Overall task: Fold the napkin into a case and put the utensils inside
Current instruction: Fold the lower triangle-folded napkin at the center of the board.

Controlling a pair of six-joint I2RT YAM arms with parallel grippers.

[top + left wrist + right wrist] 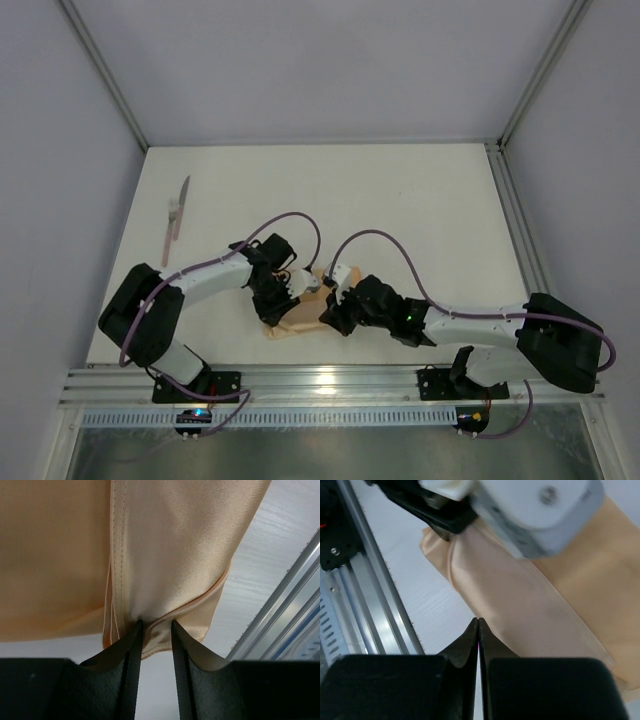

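The thin peach-orange cloth napkin [287, 325] is lying partly folded into a layered strip, with the left gripper [156, 625] part open at its hemmed fold and the right gripper [478, 622] sitting closed and empty just beside its edge. The pink-handled, silver-bladed knife [177, 215] is lying well apart, beyond the napkin's far left. Folding is therefore judged unfinished and insertion not yet begun.

place: lab cell — white table [400, 200] | aluminium frame [330, 382]
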